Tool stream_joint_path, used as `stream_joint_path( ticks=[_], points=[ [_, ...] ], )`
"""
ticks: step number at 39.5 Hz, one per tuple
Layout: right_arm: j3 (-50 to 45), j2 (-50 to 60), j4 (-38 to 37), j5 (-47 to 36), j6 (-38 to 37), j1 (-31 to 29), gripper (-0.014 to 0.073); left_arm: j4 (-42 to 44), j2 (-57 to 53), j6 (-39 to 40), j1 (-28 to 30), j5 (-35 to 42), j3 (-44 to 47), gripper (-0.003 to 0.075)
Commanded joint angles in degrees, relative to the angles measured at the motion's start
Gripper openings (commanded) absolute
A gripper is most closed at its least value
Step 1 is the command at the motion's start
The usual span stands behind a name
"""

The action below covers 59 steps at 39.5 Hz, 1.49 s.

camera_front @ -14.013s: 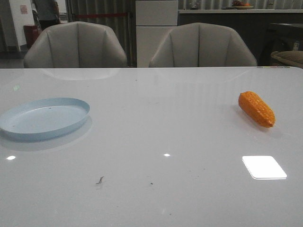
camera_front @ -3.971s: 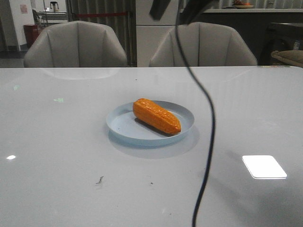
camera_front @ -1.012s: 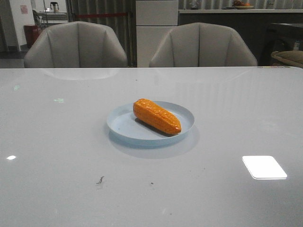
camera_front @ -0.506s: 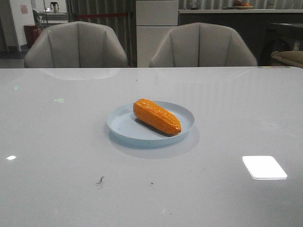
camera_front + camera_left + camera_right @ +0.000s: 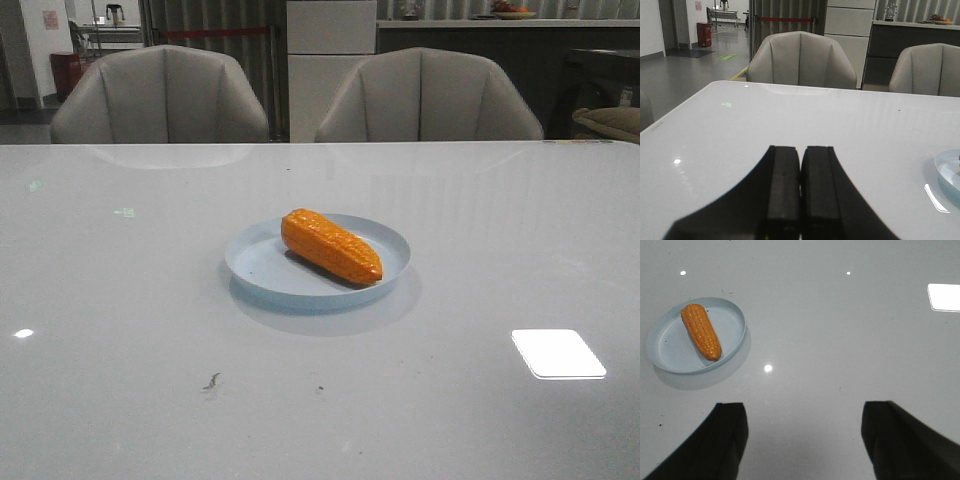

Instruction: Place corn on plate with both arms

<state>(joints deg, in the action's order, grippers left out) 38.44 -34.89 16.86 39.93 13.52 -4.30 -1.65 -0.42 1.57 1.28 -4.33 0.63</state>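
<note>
The orange corn [image 5: 331, 245] lies on its side inside the pale blue plate [image 5: 260, 265] at the middle of the white table. In the right wrist view the corn [image 5: 700, 330] lies in the plate [image 5: 732, 320], far from my right gripper [image 5: 805, 412], which is open and empty above bare table. My left gripper [image 5: 800, 152] is shut and empty, well above the table, with only the plate's edge [image 5: 946, 172] in its view. Neither arm shows in the front view.
Two grey chairs [image 5: 160, 95] [image 5: 428, 95] stand behind the table's far edge. A bright light reflection [image 5: 558, 353] lies on the table at the front right. Small dark specks [image 5: 211, 381] mark the tabletop near the front.
Over the last second my right gripper has risen and opened. Earlier the plate went from the left to the table's middle, the corn went from the right onto it, and the arm and cable left the front view.
</note>
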Motion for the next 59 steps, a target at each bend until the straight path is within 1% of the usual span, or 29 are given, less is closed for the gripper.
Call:
stream_joint_path(
  ticks=[1, 22, 25, 28, 30, 32, 33, 37, 40, 42, 45, 51, 54, 59],
  points=[
    [1.44, -0.09, 0.66, -3.94, 0.44, -0.24, 0.0582, -0.07, -1.08, 0.32, -0.01, 4.99, 2.08, 0.0094],
    [1.44, -0.03, 0.66, -4.79, 0.44, -0.47, 0.0582, -0.07, -1.08, 0.32, -0.01, 4.99, 2.08, 0.0094],
    [1.44, 0.14, 1.69, -4.87, 0.44, -0.47, 0.0575, -0.07, -1.08, 0.32, -0.01, 4.99, 2.08, 0.0094],
    [1.44, 0.41, 2.57, -5.08, 0.44, -0.47, 0.0526, -0.07, -1.08, 0.32, -0.01, 4.99, 2.08, 0.0094],
    [1.44, 0.50, 3.33, -4.81, 0.44, -0.47, 0.0463, -0.07, -1.08, 0.32, -0.01, 4.99, 2.08, 0.0094],
    [1.44, 0.50, 4.05, -4.38, 0.44, -0.47, 0.0372, -0.07, -1.08, 0.32, -0.01, 4.99, 2.08, 0.0094],
    [1.37, 0.50, 4.04, -4.18, 0.44, -0.47, 0.0347, -0.07, -1.08, 0.32, -0.01, 4.99, 2.08, 0.0094],
    [1.36, 1.30, 3.79, -3.79, 0.44, -0.47, 0.0139, -0.07, -1.08, 0.32, -0.01, 4.99, 2.08, 0.0094],
    [1.36, 2.83, 3.15, -3.79, 0.44, -0.47, 0.0004, -0.07, -1.08, 0.32, -0.01, 4.99, 2.08, 0.0094],
    [1.36, 4.70, 1.03, -4.01, 0.36, -0.47, 0.0034, -0.07, -1.08, 0.32, -0.01, 4.99, 2.08, 0.0094],
    [1.31, 6.82, -1.61, -4.01, -1.49, -0.47, 0.0024, -0.07, -1.08, 0.32, -0.01, 4.99, 2.08, 0.0094],
    [-1.06, 10.84, -6.97, -6.28, -10.36, -0.47, 0.0024, -0.07, -1.08, 0.32, -0.01, 4.99, 2.08, 0.0094],
    [-4.78, 13.18, -8.14, -10.60, -13.52, -0.35, 0.0024, -0.07, -1.08, 0.32, -0.01, 4.99, 2.08, 0.0094],
    [-12.26, 18.25, -8.81, -21.14, -13.52, 1.42, 0.0024, -0.07, -1.08, 0.32, -0.01, 4.99, 2.08, 0.0094]
  ],
)
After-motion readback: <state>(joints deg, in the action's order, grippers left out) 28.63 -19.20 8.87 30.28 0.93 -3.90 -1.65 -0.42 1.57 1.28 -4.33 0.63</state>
